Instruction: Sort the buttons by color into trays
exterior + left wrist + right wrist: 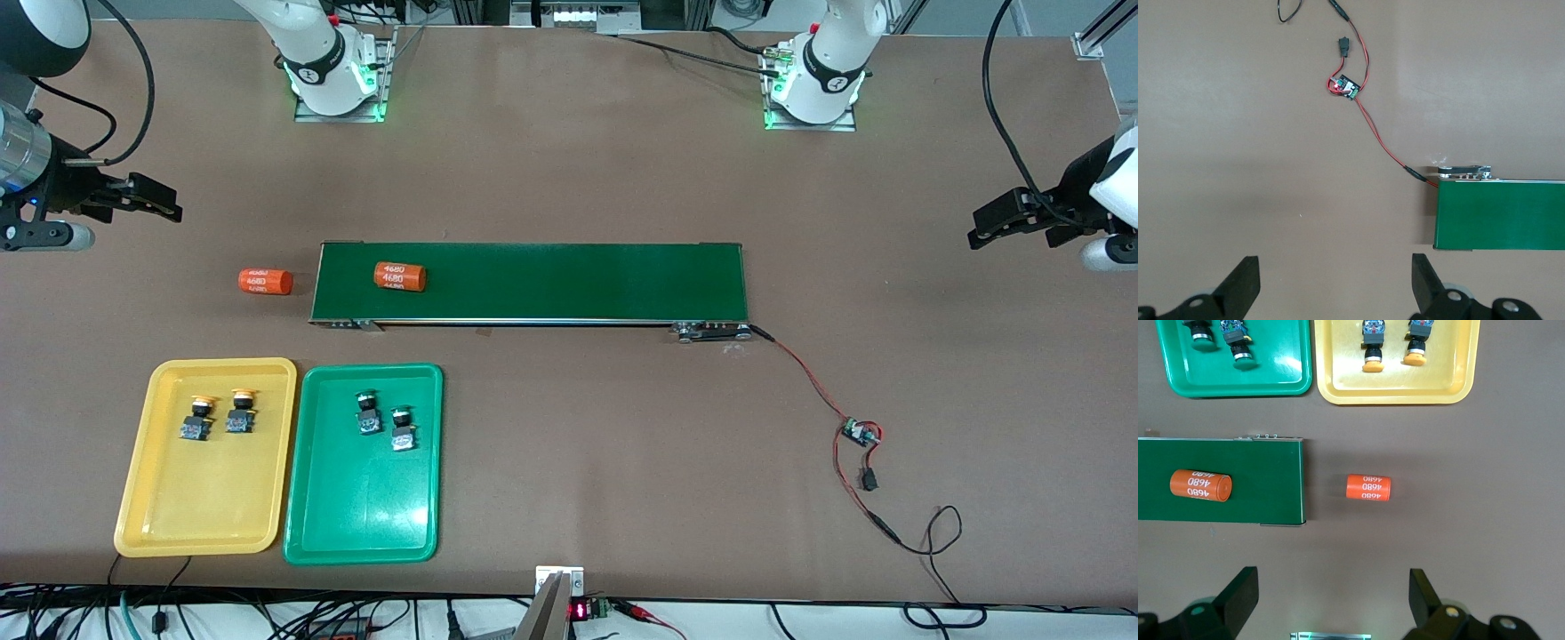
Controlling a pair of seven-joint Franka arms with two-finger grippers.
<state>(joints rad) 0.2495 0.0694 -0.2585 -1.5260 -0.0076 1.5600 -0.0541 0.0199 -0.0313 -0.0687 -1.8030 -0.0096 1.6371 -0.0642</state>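
Yellow-capped buttons [218, 412] lie in the yellow tray [178, 524], green-capped buttons [384, 421] in the green tray [356, 533]. Both the left gripper [1336, 283] and the right gripper [1333, 597] wait with fingers apart, holding nothing.

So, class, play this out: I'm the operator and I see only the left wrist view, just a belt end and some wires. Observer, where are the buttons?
Observer: The two yellow buttons lie in the yellow tray.
Operator: And the green ones?
Observer: Both green buttons lie in the green tray, beside the yellow one.
Operator: Anything on the belt?
Observer: One orange cylinder lies on the belt, toward the right arm's end.
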